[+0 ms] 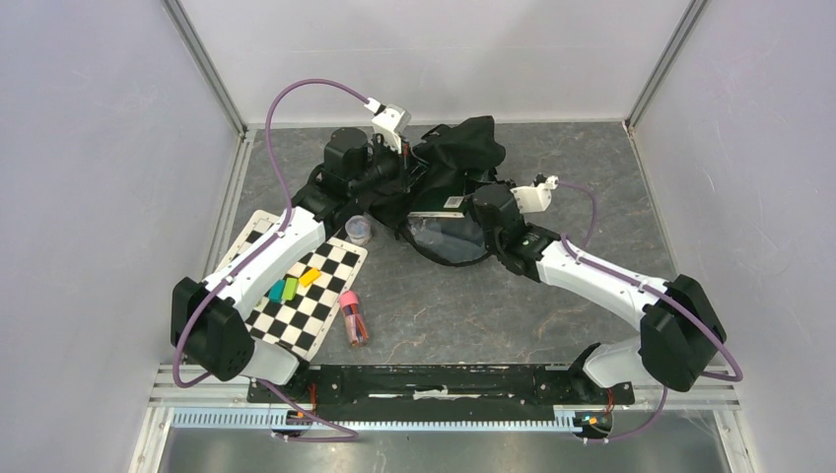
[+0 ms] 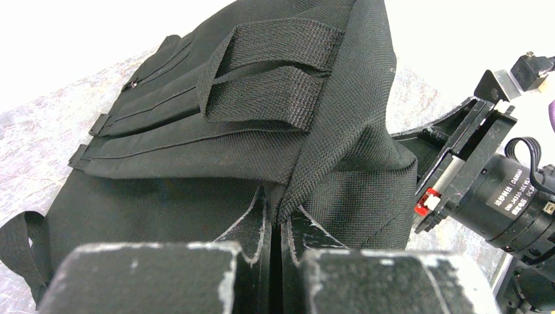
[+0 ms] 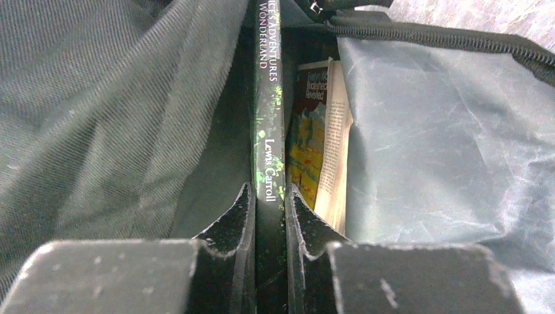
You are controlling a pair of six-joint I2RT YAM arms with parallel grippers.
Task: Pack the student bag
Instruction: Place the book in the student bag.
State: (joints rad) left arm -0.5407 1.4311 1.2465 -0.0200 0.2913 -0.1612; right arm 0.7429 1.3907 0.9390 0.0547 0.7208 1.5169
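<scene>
Grey mottled worktop [image 1: 552, 315] stretched between white walls, and the student bag [image 1: 463, 153] lay at its far middle with both arms reaching to it. The left hand [image 2: 276, 219] was closed on a thin fold of the bag's black fabric, with the bulk of the bag and a webbing loop [image 2: 268, 72] just beyond its fingertips. The right hand [image 3: 268, 196] sat inside the bag's mouth, clamped on the spine of a dark green book [image 3: 268, 98] — a Lewis Carroll title — which ran straight ahead of the fingers. Just right of that hand stood a second book [image 3: 317, 144], close against the first, and the grey lining [image 3: 432, 131] sagged on either side. The likeliest trouble, I judged, was the left hand's pinch: so little cloth was held that it might slip and let the mouth fall shut on the book. A push could also snag the green book's corner in the lining or shove the second book askew — and an early release might let it topple.
</scene>
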